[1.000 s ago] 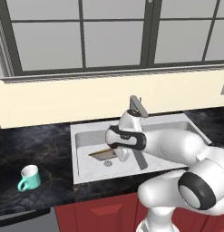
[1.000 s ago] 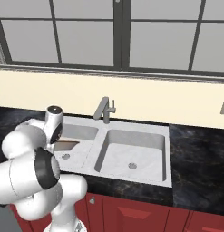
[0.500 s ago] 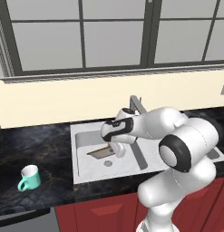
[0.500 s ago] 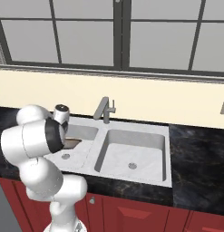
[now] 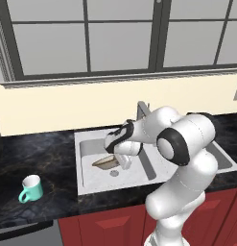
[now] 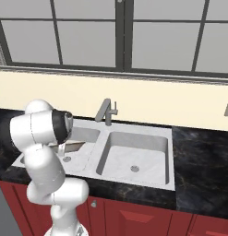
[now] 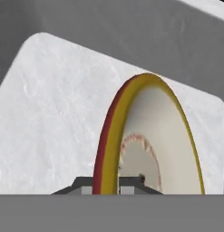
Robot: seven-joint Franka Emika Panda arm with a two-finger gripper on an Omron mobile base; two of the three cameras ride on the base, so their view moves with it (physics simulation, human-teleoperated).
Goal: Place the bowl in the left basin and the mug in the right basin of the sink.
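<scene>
Now that the arm has swung lower, the fingers pinch the bowl inside the left basin; the mug waits on the counter.

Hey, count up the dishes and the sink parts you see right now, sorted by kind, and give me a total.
Bowls: 1, the bowl held by the gripper over the left basin.
Mugs: 1, the mug on the counter.
Basins: 2, counting the right basin.
Faucets: 1, the faucet.
Total: 5.
</scene>
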